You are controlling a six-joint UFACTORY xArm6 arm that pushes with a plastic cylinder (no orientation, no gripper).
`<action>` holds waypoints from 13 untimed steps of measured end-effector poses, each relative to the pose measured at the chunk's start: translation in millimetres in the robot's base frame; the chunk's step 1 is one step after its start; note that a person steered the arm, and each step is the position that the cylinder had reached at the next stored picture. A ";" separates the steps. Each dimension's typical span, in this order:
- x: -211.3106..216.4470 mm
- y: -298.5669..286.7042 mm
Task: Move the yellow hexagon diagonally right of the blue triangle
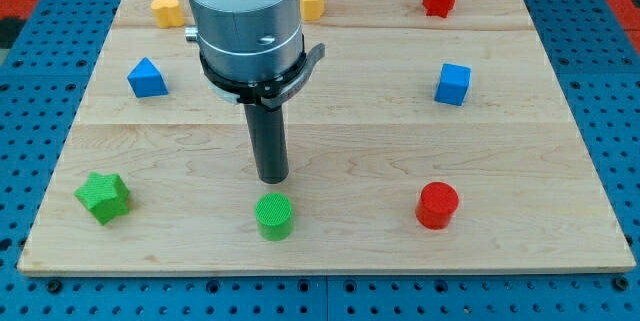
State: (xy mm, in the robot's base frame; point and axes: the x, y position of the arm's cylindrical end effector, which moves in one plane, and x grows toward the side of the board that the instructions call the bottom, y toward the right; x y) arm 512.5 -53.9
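The arm carries no jaws; my tip (273, 178) rests just above the green cylinder (274, 216), well apart from the blue triangle (147, 78) and yellow hexagon (313, 2).

No readable txt, labels, nos. or signs anywhere on board, blocks or arm.

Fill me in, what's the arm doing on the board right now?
The arm's dark rod stands on the wooden board, and my tip rests just above the green cylinder block, touching no block. The yellow hexagon block sits at the view's top, partly behind the arm's body. The blue triangle block lies at the view's left. The hexagon is not being pushed at this moment, and the tip is well below it in the view.
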 end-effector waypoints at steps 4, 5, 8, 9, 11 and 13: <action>-38.9 20.2; -68.8 20.2; -226.3 74.8; -286.2 99.4; -302.5 23.6; -280.5 -33.6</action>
State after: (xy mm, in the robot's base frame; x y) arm 232.0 -87.6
